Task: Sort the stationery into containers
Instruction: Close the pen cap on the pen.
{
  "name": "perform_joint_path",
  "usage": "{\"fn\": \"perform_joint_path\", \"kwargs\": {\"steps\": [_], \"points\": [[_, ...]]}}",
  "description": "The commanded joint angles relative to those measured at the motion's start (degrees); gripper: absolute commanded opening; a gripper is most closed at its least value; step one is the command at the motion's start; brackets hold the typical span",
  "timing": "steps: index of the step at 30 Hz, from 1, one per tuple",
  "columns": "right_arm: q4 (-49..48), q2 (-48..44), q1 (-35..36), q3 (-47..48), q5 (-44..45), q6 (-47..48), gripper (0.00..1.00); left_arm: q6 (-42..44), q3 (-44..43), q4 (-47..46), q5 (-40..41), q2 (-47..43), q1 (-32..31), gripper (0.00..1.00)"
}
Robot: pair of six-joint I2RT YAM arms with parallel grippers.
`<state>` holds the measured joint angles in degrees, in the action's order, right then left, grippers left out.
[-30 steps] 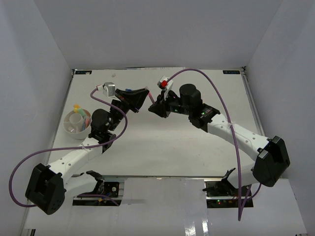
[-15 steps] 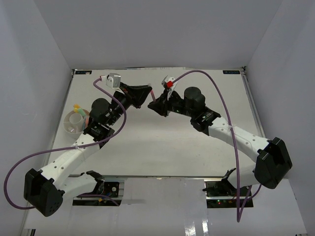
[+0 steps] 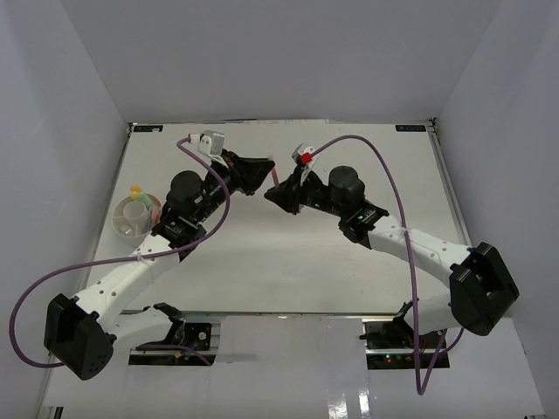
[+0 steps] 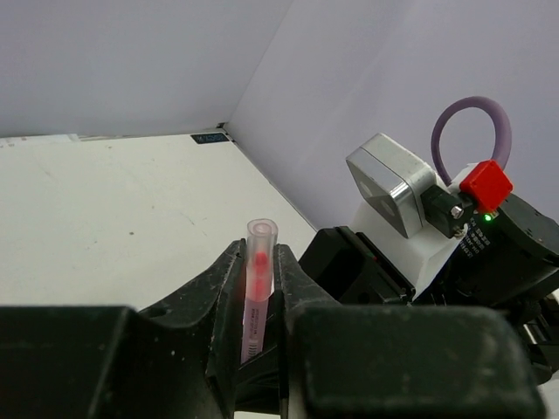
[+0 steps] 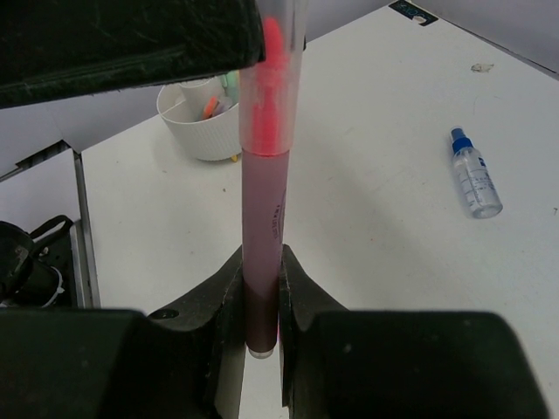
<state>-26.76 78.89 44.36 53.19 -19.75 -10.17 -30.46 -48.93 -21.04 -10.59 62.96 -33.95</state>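
A pink highlighter pen (image 3: 273,177) with a clear cap is held above the table between both grippers. My left gripper (image 3: 262,171) is shut on its capped end, as the left wrist view shows (image 4: 259,262), with the pen (image 4: 256,288) upright between the jaws. My right gripper (image 3: 279,190) is shut on the pen's bottom end (image 5: 265,218), seen between its jaws (image 5: 262,292). The round white divided dish (image 3: 131,229) sits at the left with yellow and orange items in it; it also shows in the right wrist view (image 5: 205,131).
A clear blue-capped bottle (image 5: 476,183) lies on the table below the grippers. The right arm's wrist camera housing (image 4: 393,188) is close in front of my left gripper. White walls enclose the table on three sides.
My left arm has shifted slightly, and its jaws still hold the pen's capped end. My right gripper has shifted slightly with the pen.
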Motion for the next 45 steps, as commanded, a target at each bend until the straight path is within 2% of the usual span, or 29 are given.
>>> {"fn": "perform_joint_path", "kwargs": {"steps": [1,7,12,17,27,32,40,45], "points": [[-19.03,-4.01,0.99,1.74,-2.49,1.04,0.08,-0.57,1.03,11.81,-3.83,2.43,-1.73,0.28],[-19.38,-3.40,0.99,0.87,-2.23,0.77,0.08,-0.92,0.32,12.07,-2.25,1.99,-1.73,0.46],[-19.38,-3.04,0.99,0.16,-1.96,0.86,0.08,-1.45,0.41,11.81,-0.92,1.03,-1.73,0.55],[-18.94,-2.60,0.99,-0.89,-1.35,1.03,0.08,-1.45,0.06,12.16,-1.27,-0.29,-1.64,0.70],[-18.15,-0.06,1.08,-2.39,-0.03,1.39,0.08,-0.66,-0.90,14.62,-1.54,-5.74,-1.64,0.90],[-16.92,1.09,1.08,-2.21,-0.29,1.65,0.08,2.07,-3.88,15.41,0.74,-6.27,-1.55,0.91],[-14.81,1.53,1.08,-2.48,-0.38,2.44,0.08,4.35,-8.46,14.01,-2.24,-2.58,-1.29,0.91],[-14.28,1.27,1.08,-2.56,-0.82,2.44,0.08,6.02,-11.53,14.97,-2.42,-0.03,-0.76,0.87]]}}
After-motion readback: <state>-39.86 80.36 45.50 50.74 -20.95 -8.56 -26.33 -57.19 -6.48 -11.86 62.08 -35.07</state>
